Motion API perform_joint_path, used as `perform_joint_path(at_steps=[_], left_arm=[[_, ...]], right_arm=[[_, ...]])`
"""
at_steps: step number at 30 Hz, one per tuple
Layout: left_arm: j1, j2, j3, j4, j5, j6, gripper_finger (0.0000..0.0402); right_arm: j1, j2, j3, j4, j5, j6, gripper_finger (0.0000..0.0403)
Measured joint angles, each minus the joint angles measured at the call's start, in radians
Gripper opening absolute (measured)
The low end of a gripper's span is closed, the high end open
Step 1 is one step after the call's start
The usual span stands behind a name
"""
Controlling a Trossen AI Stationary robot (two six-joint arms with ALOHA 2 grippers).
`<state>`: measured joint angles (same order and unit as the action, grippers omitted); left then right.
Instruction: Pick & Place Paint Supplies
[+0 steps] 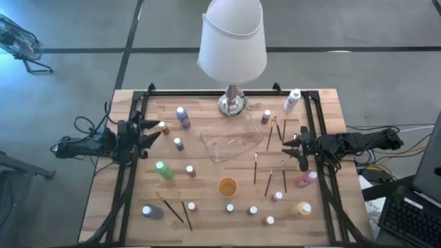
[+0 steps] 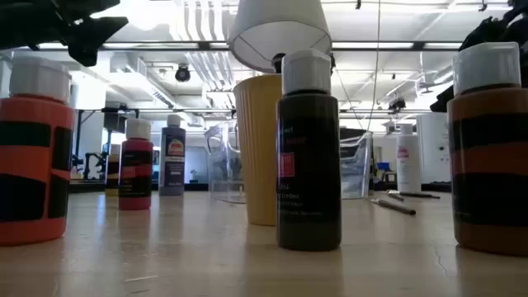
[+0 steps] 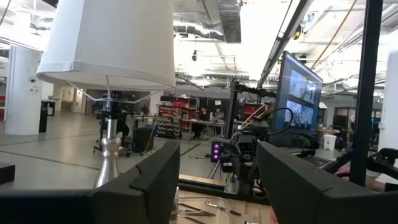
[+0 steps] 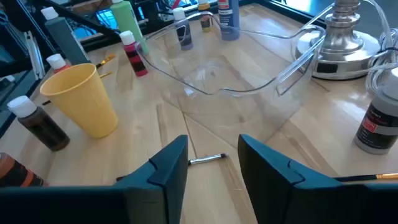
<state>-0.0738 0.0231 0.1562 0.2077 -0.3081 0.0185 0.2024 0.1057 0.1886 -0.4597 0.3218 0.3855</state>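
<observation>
The left gripper [image 1: 157, 131] hung at the table's [image 1: 207, 227] left edge with its fingers [image 3: 155, 180] spread wide and nothing between them. The right gripper [image 1: 293, 146] stood at the right side, pointing toward the tray [image 1: 231, 141]; its fingers [image 4: 171, 165] stood apart with a narrow gap, clamped on nothing. A brush tip [image 4: 206, 159] lay on the wood just beyond them.

The paint bottles were scattered over the table, none inside the tray. A purple bottle [image 1: 182, 116] and a small one [image 1: 178, 143] stood left of the tray. A green bottle [image 1: 164, 169] stood farther toward the near side, with a pink one [image 1: 190, 171] beside it. A grey bottle [image 1: 151, 211] stood at the near left. A white bottle [image 1: 292, 100] stood at the far right corner. A pink bottle [image 1: 306, 179] and a yellow bottle [image 1: 302, 208] stood at the near right.

Brushes [image 1: 256, 167] lay right of the tray, and two more [image 1: 178, 210] at the near left. The cup [image 1: 227, 187] stood near of the tray. The lamp [image 1: 232, 41] stood at the far edge.
</observation>
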Motion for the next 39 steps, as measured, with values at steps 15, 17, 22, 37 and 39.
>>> perform_joint_path(at_steps=[15, 17, 22, 37, 39], left_arm=[[0.000, 0.000, 0.000, 0.000, 0.000, 0.000, 0.0218], [0.000, 0.000, 0.000, 0.000, 0.000, 0.000, 0.0218], [0.000, 0.000, 0.000, 0.000, 0.000, 0.000, 0.0218], [0.000, 0.000, 0.000, 0.000, 0.000, 0.000, 0.0218], [0.000, 0.000, 0.000, 0.000, 0.000, 0.000, 0.0218]], right_arm=[[0.000, 0.000, 0.000, 0.000, 0.000, 0.000, 0.0179], [0.000, 0.000, 0.000, 0.000, 0.000, 0.000, 0.0183], [0.000, 0.000, 0.000, 0.000, 0.000, 0.000, 0.0191], [0.000, -0.001, 0.000, 0.001, 0.063, -0.339, 0.0211], [0.000, 0.001, 0.000, 0.007, 0.067, -0.365, 0.0213]])
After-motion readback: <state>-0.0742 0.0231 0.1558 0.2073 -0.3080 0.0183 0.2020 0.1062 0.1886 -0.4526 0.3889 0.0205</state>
